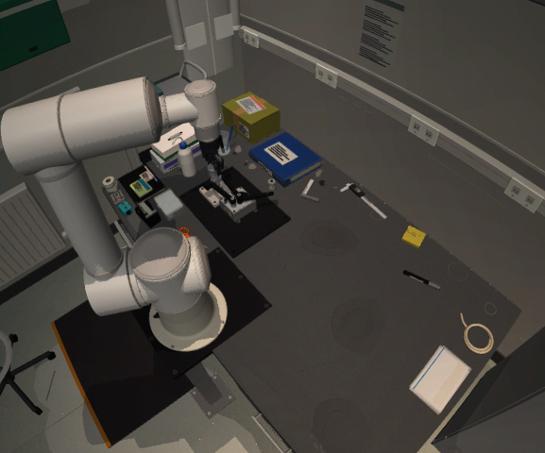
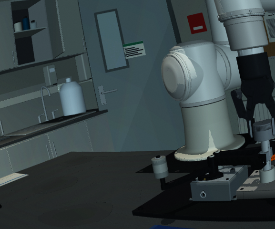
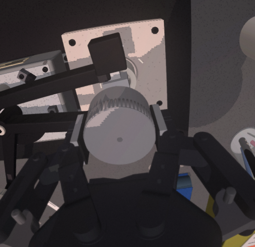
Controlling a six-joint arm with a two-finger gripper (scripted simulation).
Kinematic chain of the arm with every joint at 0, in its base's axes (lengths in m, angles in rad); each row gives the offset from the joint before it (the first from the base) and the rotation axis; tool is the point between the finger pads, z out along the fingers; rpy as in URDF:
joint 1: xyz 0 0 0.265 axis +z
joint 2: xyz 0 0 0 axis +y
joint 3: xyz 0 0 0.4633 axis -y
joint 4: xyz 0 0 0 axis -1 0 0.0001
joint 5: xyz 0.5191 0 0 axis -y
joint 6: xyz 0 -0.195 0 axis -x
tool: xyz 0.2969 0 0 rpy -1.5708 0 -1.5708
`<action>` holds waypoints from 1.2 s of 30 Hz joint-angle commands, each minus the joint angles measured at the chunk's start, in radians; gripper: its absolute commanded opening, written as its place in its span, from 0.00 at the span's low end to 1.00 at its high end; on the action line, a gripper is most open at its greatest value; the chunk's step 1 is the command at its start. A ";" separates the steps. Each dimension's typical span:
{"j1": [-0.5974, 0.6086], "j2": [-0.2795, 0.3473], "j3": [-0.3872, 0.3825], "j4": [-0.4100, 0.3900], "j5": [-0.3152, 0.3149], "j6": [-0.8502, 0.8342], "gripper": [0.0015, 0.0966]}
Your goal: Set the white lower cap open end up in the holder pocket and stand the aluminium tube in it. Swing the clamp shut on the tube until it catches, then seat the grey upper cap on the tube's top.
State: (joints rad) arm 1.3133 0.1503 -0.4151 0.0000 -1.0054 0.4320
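The grey upper cap (image 2: 262,128) sits on the top of the aluminium tube (image 2: 265,152), which stands upright in the white lower cap (image 2: 267,175) in the holder (image 2: 263,183) pocket. The black clamp arm (image 2: 233,157) lies across the tube, with its knurled handle (image 2: 159,167) sticking out to the left. The grey upper cap (image 3: 119,127) is still held between the fingers of my gripper (image 3: 118,125), which hangs straight down over the tube. From the side camera the gripper (image 1: 212,168) hides the cap and tube.
Behind the holder stand a yellow box (image 1: 250,116), a blue binder (image 1: 284,157), a white bottle (image 1: 186,158) and a cup of pens. Small boxes and a tape roll lie left of the black mat (image 1: 236,209). A caliper, marker and cable coil lie further right.
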 commanded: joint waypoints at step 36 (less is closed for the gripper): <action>0.000 -0.035 0.026 0.000 -0.059 0.000 0.74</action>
State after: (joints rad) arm 1.3133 0.1157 -0.3898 0.0000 -1.0654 0.4320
